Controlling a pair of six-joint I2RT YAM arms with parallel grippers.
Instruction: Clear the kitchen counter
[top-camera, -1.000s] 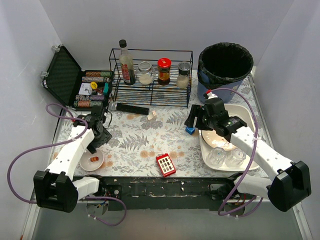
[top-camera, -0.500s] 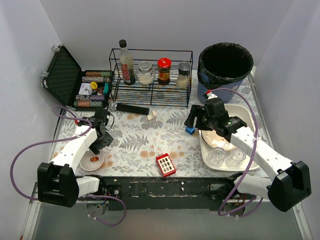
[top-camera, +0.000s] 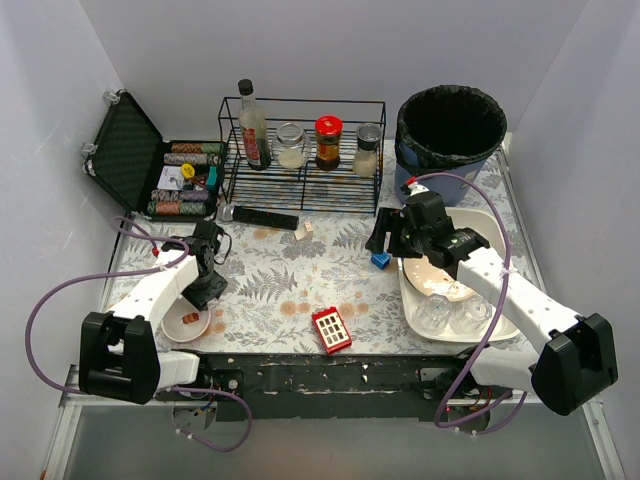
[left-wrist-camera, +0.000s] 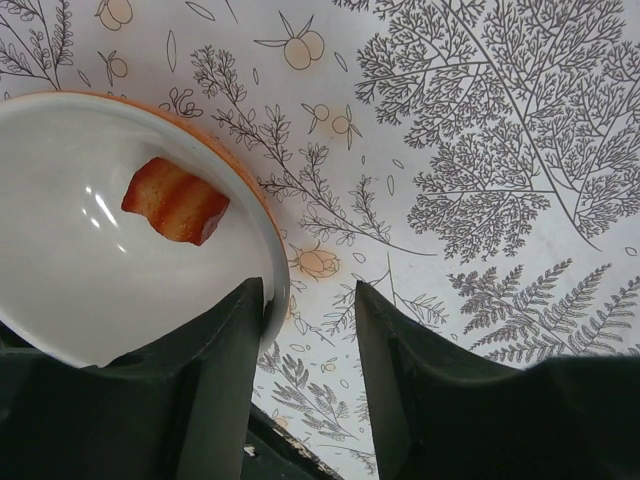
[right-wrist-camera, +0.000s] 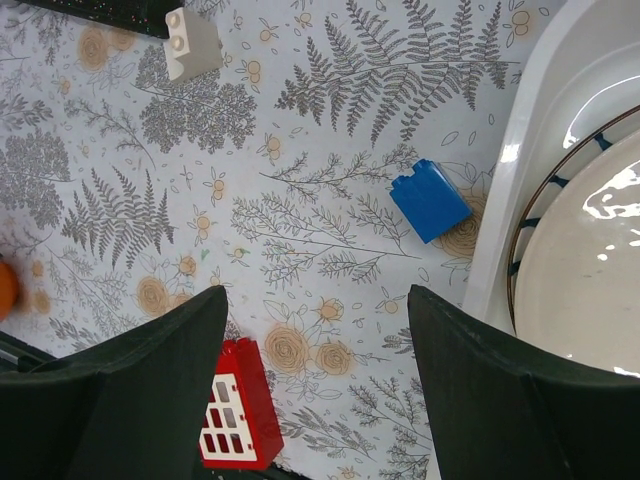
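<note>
**Left fingers (left-wrist-camera: 245, 335) astride the rim of a small white ceramic bowl (left-wrist-camera: 90, 270), right fingers (right-wrist-camera: 205, 345) spread wide**

My left fingers are parted and grip nothing. One sits inside the bowl and the other outside it, above the white-and-grey fern-patterned tabletop (left-wrist-camera: 480, 150). The bowl's rim stands in the gap, just beside the inner finger and apart from the outer one. A reddish-brown striped piece of food (left-wrist-camera: 177, 200) lies in the bowl. From above, the bowl stands near the front left corner of the tabletop.

My right fingers are wide apart and empty, hovering over the tabletop. Below them a small blue plastic block (right-wrist-camera: 430, 200) lies just beside the wall of a white rectangular plastic tub (right-wrist-camera: 500, 230). A round pale plate with a dark-striped rim (right-wrist-camera: 590, 270) lies in the tub. A red plastic block with a white window grid (right-wrist-camera: 237, 420) lies nearer the front edge. A small white plastic block (right-wrist-camera: 192, 42) lies farther back.

The tabletop spreads flat beneath both my arms, from their bases out to a black wire rack (top-camera: 305, 150) of jars at the far side.
</note>
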